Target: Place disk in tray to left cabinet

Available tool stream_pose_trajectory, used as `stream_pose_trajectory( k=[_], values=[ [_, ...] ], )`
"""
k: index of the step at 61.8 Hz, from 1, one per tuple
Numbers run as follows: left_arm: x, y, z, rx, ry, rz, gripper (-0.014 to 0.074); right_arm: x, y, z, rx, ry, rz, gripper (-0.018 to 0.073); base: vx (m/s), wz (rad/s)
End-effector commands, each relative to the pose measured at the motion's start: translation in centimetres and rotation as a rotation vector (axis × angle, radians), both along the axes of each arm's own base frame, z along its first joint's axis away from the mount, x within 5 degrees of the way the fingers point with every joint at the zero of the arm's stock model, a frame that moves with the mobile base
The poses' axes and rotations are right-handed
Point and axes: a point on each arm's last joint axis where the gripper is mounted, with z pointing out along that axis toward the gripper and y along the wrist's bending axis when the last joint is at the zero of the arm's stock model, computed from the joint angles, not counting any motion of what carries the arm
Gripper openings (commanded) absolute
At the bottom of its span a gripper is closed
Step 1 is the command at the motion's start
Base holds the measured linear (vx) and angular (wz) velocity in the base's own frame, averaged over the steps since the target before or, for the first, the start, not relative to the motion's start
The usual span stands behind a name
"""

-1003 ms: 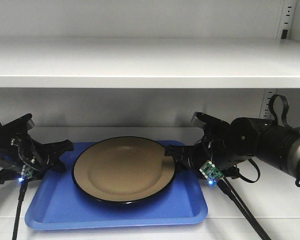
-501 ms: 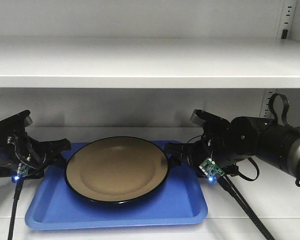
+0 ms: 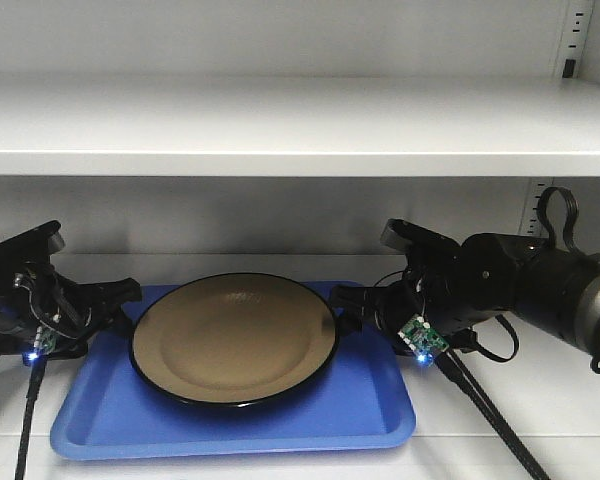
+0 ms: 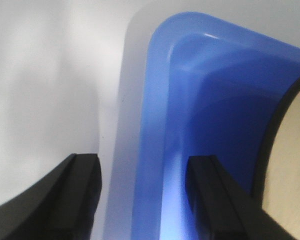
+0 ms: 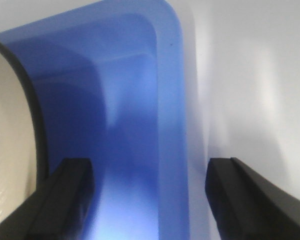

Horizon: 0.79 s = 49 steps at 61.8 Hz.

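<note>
The tan disk (image 3: pixel 233 338) with a black rim lies on the blue tray (image 3: pixel 360 415). The tray rests on the lower shelf of the pale left cabinet (image 3: pixel 280 130). My left gripper (image 3: pixel 120 300) is open at the tray's left rim. In the left wrist view, the left gripper (image 4: pixel 145 200) straddles the tray's rim (image 4: pixel 155 100), with the disk's edge (image 4: pixel 295 165) at the right. My right gripper (image 3: pixel 345 305) is open at the tray's right rim. In the right wrist view, the right gripper (image 5: pixel 150 200) straddles the tray's rim (image 5: pixel 170 100), with the disk (image 5: pixel 7 140) at the left.
An upper shelf (image 3: pixel 280 155) hangs low over both arms. Slotted upright rails (image 3: pixel 578 40) stand at the back right. A black cable (image 3: pixel 490 415) trails from the right arm across the shelf, and another cable (image 3: pixel 30 420) hangs from the left arm.
The disk has shifted left on the tray. My left gripper has moved a little left and up. Over the last half second almost nothing moved.
</note>
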Motion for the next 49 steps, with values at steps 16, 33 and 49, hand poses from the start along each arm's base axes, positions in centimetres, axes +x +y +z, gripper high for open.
stream_pose_trajectory(
  k=[16, 33, 49],
  values=[
    [-2.0, 1.2, 3.3, 0.157, -0.037, -0.037, 0.05, -0.3, -0.4, 1.8, 0.003, -0.041, -0.002, 0.0547, 0.0, 0.0],
    [-3.1, 1.4, 3.6, 0.153, -0.118, -0.022, 0.044, -0.3, -0.4, 1.8, 0.003, -0.041, -0.002, 0.0547, 0.0, 0.0],
    [-5.6, 1.8, 4.2, 0.137, -0.278, 0.009, 0.0401, -0.3, -0.4, 1.8, 0.003, -0.041, -0.002, 0.0547, 0.0, 0.0]
  ],
)
